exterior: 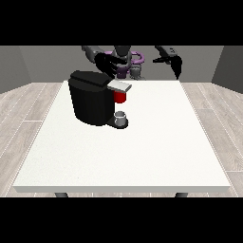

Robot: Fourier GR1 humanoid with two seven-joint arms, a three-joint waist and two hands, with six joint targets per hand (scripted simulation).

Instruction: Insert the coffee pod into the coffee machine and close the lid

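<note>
A black coffee machine stands on the white table, left of centre. Its grey lid lies nearly flat over the brew head, and a red part shows just beneath it. A small grey cup rests on the machine's base. The hand at the view's left hovers just above and behind the machine's top, fingers spread, apart from the lid. The hand at the view's right hangs in the air beyond the table's far right corner, fingers pointing down, holding nothing. I see no separate coffee pod.
The robot's torso rises behind the table's far edge. A wooden floor surrounds the table, and grey walls stand behind.
</note>
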